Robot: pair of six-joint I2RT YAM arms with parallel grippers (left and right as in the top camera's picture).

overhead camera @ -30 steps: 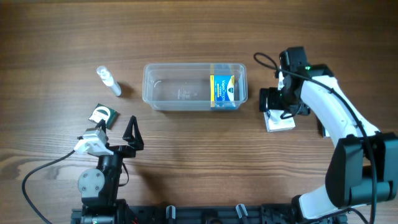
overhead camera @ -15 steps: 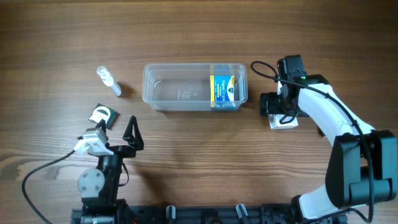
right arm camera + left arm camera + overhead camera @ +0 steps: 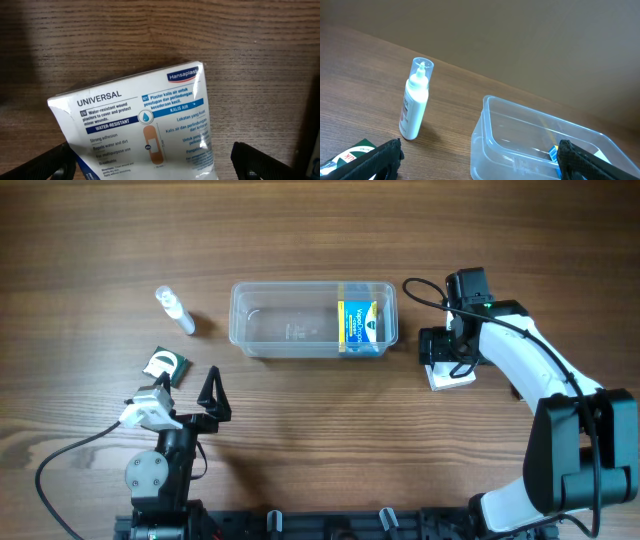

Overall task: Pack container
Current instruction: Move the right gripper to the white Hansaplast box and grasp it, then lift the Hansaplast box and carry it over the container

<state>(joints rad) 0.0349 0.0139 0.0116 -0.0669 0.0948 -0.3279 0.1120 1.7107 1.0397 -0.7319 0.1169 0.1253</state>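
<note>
The right end effector (image 3: 160,162) is hovering low over a white plaster box (image 3: 140,130), its two fingers spreading wide so that one is showing at each bottom corner of the right wrist view with the box lying between them; whether either finger is touching the cardboard cannot be told. The box is lying flat on the bench (image 3: 320,450), its printed face reading "Hansaplast" and "UNIVERSAL" turning upward, and it is sitting toward the right edge, just beside the right end of the container (image 3: 290,330) yet apart from it. The left end effector (image 3: 479,150) is holding nothing: its fingers are standing wide apart near the bench's front-left corner, pointing toward the far edge. The container, a clear tub with rounded corners, is resting around the middle of the bench, somewhat nearer the far edge than the front one, with its long side running left to right. Inside it a blue and yellow box (image 3: 362,327) is lying across the right end, reaching nearly from the front wall to the back wall, while the tub's left and middle parts are showing only bare floor. A small white bottle (image 3: 175,310) with a clear cap is standing upright to the left of the container, well apart from it. A green and white packet (image 3: 165,365) is lying closer to the front edge, just beside the left end effector.
</note>
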